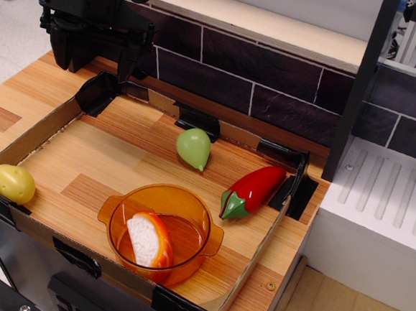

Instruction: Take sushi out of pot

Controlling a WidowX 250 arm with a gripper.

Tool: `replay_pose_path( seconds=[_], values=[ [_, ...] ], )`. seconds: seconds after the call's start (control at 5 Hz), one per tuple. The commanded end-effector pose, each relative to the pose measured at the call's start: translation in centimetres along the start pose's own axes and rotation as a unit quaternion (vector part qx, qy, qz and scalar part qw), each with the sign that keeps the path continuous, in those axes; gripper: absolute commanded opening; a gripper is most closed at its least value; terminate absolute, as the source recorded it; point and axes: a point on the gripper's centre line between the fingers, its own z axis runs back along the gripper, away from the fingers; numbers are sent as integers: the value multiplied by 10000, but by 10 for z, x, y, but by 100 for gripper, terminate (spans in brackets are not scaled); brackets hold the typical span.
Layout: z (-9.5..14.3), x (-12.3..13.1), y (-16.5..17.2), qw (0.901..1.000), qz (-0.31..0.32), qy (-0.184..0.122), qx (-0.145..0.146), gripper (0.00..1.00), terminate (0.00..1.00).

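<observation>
The sushi (pixel 150 239), a white oval toy with a glossy orange strip, lies inside the transparent amber pot (pixel 203 236) near the front of the wooden tray. My gripper (pixel 100 59) hangs at the far left back corner, well above and away from the pot. Its two black fingers (pixel 66 51) stand apart with nothing between them.
A green pear toy (pixel 194 148) sits behind the pot. A red pepper toy (pixel 254 191) lies to the pot's right. A yellow potato toy (pixel 11 182) rests at the left front corner. A low cardboard wall (pixel 250 267) rims the tray. A white drainer (pixel 388 206) stands right.
</observation>
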Motion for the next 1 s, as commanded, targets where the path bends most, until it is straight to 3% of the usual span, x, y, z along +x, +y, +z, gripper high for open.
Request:
replay_pose_path(
  seconds=[0.0, 0.2, 0.6, 0.8],
  values=[
    [0, 0, 0, 10000, 0, 0, 0, 100, 0],
    [36, -15, -3, 9953, 823, -296, -412, 100, 0],
    [76, -56, -7, 9845, 1420, 196, -1010, 100, 0],
    [79, -90, -21, 9762, 2054, 444, -535, 100, 0]
  ],
)
